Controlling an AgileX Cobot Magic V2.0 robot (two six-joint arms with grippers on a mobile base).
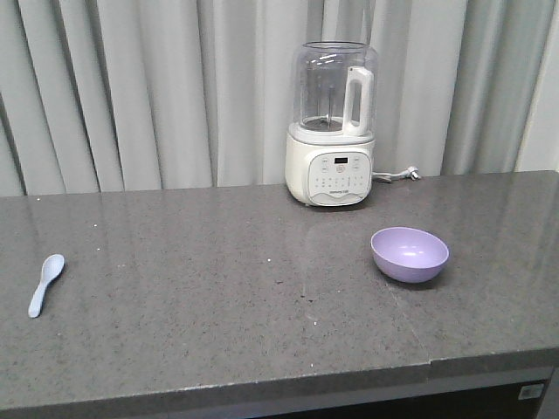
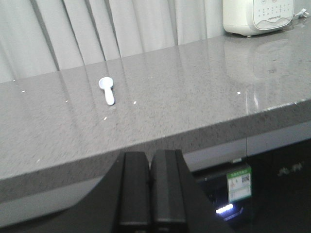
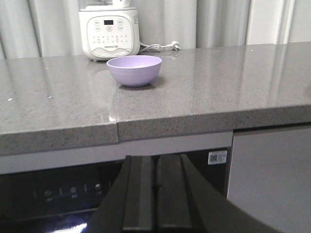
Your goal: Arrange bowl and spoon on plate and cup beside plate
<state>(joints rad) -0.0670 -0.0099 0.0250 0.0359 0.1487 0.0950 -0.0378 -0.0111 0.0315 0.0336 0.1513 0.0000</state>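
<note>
Grey speckled stone desk (image 1: 218,297): glossy top, seam in the front edge toward the right.
Small round lavender-purple plastic bowl (image 1: 410,253): plain smooth wall, same colour inside, upright, mouth up. On right part of desk, in front of and slightly right of the blender, well apart from the spoon.
Short pale blue plastic spoon (image 1: 45,284): rounded scoop, stubby handle, lying flat near the left end of desk, scoop end toward the curtain, handle toward the front edge.
White blender (image 1: 332,131): button panel on the base, clear jug with white handle, at the back of desk against the pale grey pleated curtain (image 1: 131,87). White cord (image 1: 397,175) with plug lying just right of it.
Left hand (image 2: 150,158): black, fingers pressed together, gripping nothing. Low, in front of the desk edge, spoon ahead.
Right hand (image 3: 156,160): black, fingers pressed together, gripping nothing. In front of the desk edge, bowl ahead.
</note>
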